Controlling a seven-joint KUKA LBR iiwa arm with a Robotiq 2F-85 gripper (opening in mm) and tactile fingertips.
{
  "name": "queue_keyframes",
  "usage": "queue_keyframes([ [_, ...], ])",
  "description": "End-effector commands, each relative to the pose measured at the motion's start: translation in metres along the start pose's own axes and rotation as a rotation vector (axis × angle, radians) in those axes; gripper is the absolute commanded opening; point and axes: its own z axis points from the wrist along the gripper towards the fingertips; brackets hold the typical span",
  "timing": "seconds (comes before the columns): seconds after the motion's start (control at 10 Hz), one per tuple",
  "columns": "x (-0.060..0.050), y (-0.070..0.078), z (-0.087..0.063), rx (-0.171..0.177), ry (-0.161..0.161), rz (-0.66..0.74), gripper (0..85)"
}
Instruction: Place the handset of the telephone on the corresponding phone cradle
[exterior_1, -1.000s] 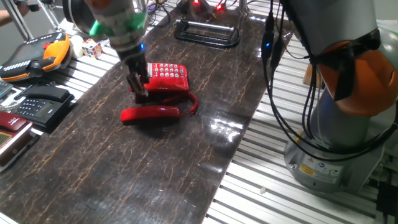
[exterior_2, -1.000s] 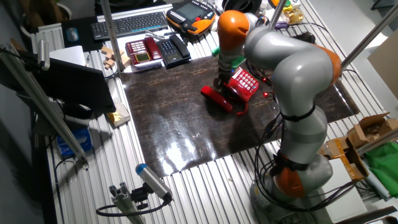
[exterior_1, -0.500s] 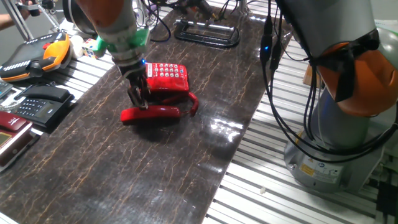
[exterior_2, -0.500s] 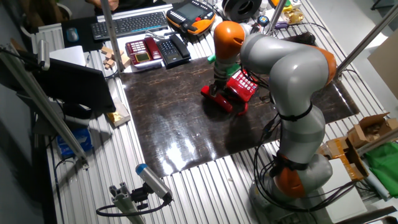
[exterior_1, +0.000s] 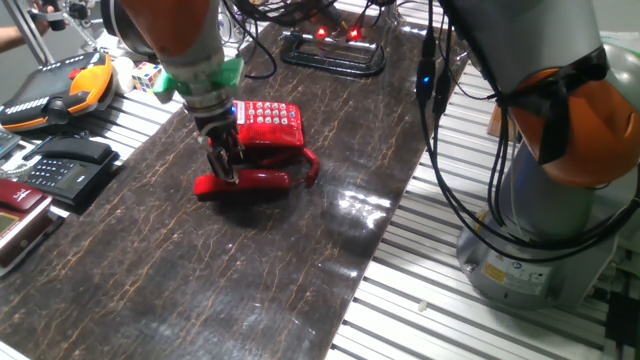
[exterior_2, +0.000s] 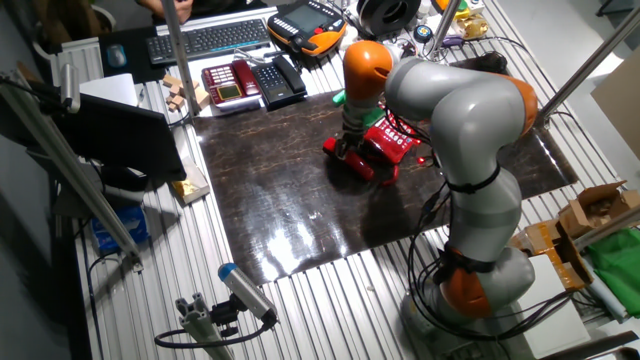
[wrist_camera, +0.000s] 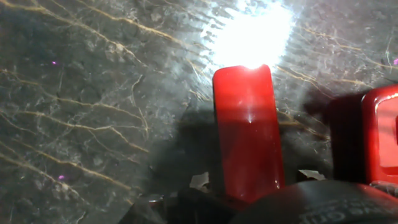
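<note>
Handset (exterior_1: 243, 182) flat on the dark marbled mat (exterior_1: 150, 270), just in front of the base (exterior_1: 268, 124) and apart from it, off the cradle recess. Joined to the base by a red coiled cord (exterior_1: 310, 166) curling round the handset's right end. Gripper (exterior_1: 225, 168) down over the handset's left part, fingers straddling it from above; whether pressed tight on it or merely around it, cannot tell. In the hand view, handset (wrist_camera: 247, 130) running up the middle, glossy, with glare on the mat beyond its far end, and a corner of the base (wrist_camera: 380, 134) at right. In the other fixed view, gripper (exterior_2: 349, 148) low at the handset (exterior_2: 348, 160), base (exterior_2: 390, 138) just behind. Black desk phone (exterior_1: 62, 165) off the mat at left, beside an orange-edged pendant (exterior_1: 55, 85)
</note>
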Motion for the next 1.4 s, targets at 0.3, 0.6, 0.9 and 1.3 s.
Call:
queue_keyframes([
  [0.3, -0.002, -0.004, 0.018, -0.010, -0.017, -0.001, 71.7],
  [0.6, 0.000, -0.003, 0.026, -0.009, -0.032, -0.002, 69.3],
  [0.9, 0.002, -0.003, 0.028, 0.007, -0.053, -0.001, 62.7],
  [1.3, 0.003, -0.003, 0.028, 0.025, -0.057, 0.000, 59.7],
])
